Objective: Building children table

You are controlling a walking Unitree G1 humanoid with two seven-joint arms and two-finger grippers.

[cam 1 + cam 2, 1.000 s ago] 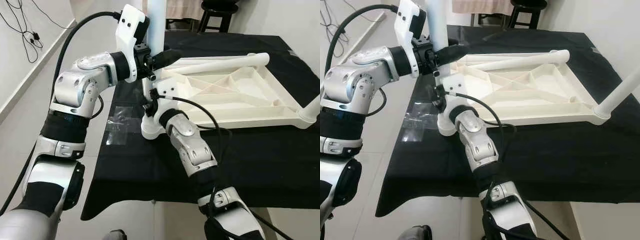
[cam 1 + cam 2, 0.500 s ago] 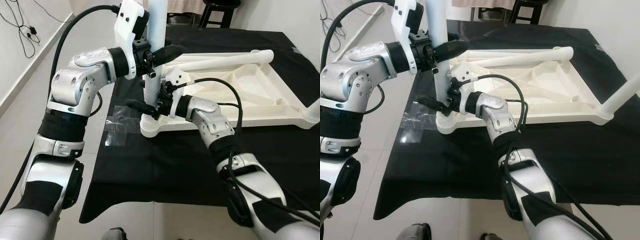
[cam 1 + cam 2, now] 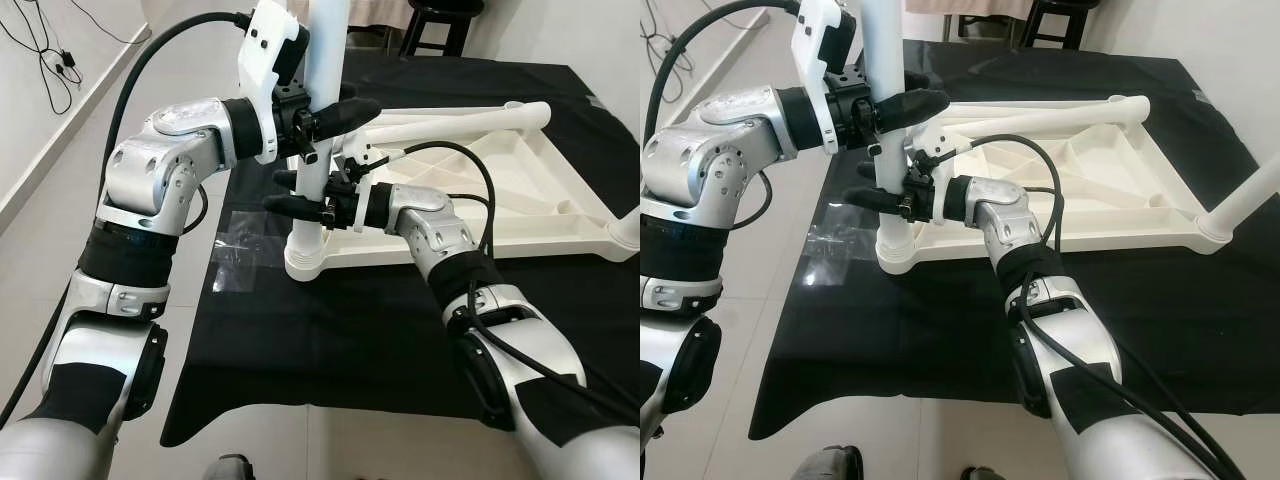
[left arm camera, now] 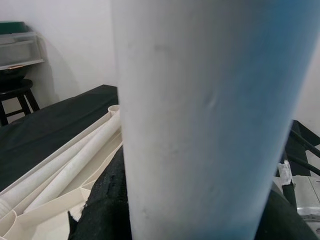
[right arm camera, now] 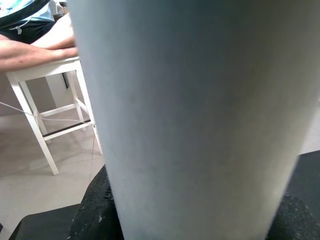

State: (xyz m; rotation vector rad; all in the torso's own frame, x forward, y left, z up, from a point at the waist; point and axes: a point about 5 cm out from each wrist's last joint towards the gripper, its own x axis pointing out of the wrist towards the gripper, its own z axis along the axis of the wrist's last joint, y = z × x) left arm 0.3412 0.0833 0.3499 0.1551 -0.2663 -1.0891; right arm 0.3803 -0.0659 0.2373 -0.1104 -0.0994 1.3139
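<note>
Your white table leg [image 3: 318,120] stands upright in the corner socket of the upturned white tabletop [image 3: 500,190], which lies on the black-draped surface [image 3: 330,330]. Left gripper [image 3: 335,115] is clenched on the leg, higher up. Right gripper [image 3: 300,195] grasps the same leg lower down, just above the socket.
</note>
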